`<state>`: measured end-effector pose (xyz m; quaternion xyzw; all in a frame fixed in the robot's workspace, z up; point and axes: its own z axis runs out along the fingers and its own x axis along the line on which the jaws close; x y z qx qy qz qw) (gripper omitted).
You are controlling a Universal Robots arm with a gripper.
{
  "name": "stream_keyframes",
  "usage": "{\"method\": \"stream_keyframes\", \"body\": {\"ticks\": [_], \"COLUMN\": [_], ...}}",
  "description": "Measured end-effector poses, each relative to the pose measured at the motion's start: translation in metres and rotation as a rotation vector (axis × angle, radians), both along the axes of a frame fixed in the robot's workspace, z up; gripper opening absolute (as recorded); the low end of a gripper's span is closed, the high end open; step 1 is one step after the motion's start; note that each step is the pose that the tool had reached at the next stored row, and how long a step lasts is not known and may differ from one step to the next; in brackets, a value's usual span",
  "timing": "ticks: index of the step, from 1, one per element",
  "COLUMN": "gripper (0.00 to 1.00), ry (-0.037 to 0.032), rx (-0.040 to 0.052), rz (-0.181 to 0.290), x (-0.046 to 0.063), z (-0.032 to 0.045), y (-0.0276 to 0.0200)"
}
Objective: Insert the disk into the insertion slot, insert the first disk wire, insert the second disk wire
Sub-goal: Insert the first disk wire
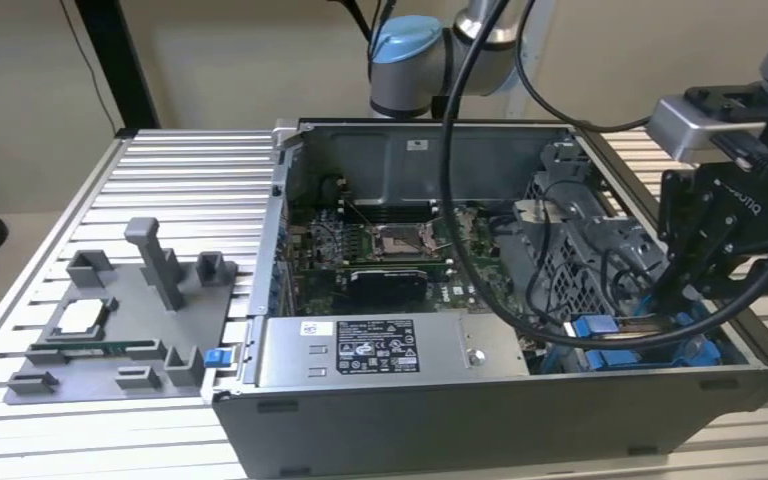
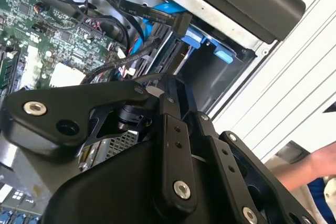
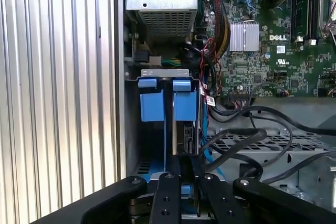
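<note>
The end effector (image 1: 675, 298), fingers pressed together, hangs in the insertion slot (image 1: 614, 338) at the open computer case's (image 1: 491, 410) four o'clock corner.

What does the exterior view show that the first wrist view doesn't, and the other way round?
Exterior view's own: the grey fixture plate with spare parts, and the arm's blue-capped joint. First wrist view's own: the power supply's perforated end and a silver finned heatsink. Shared: the green motherboard, black cables, the blue-railed insertion slot and the gripper by it.
</note>
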<state>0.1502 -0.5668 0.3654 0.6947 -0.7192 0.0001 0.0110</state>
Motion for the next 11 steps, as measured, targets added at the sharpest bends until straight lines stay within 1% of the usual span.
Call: {"method": "stream_keyframes", "body": {"ticks": [2, 7, 8, 9, 11], "gripper": [0.0, 0.0, 0.0, 0.0, 0.0], "ry": [0.0, 0.0, 0.0, 0.0, 0.0], "rx": [0.0003, 0.001, 0.0027, 0.008, 0.0271], "rz": [0.0, 0.0, 0.0, 0.0, 0.0], "x": [0.002, 0.009, 0.01, 0.011, 0.012], "z": [-0.0024, -0.0068, -0.008, -0.0087, -0.0099], "y": [0.0013, 0.0015, 0.0014, 0.0014, 0.0013]}}
